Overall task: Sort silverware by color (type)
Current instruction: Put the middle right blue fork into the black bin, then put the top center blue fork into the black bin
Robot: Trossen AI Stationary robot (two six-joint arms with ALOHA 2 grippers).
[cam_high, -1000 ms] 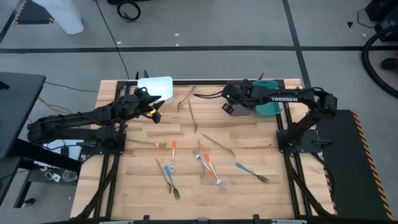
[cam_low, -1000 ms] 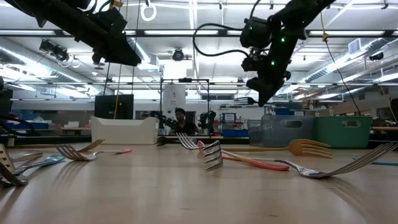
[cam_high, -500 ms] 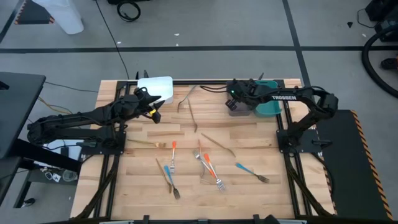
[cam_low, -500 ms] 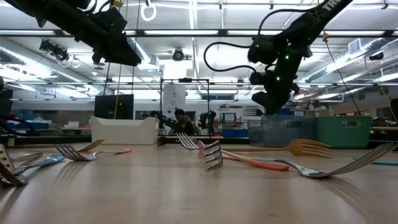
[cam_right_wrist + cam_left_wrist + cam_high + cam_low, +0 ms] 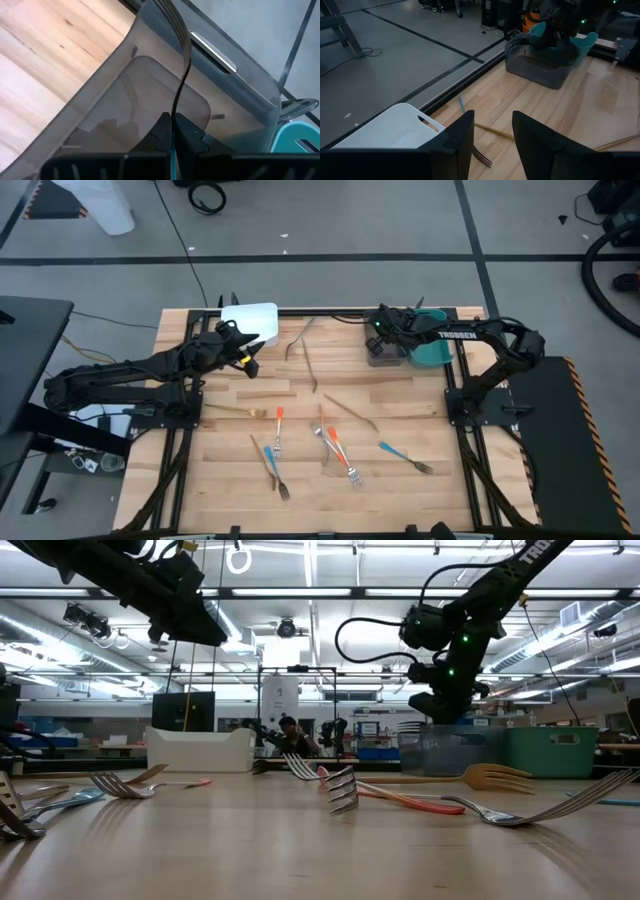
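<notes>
High view: the bench carries the scattered silverware well short of either jaws. Since a second ago the right gripper has swung over the grey bin, jaws pinched on a dark fork directly above it, so a drop looks near. The left gripper waits, jaws parted and empty, by the white bin. Beyond lies a workshop floor.

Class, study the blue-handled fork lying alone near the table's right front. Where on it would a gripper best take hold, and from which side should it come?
Grip the blue-handled fork at mid-handle, coming straight down from above with the fingers set across its diagonal line. It lies flat on the table, and nothing lies close beside its handle, so both fingers should have room.
</notes>
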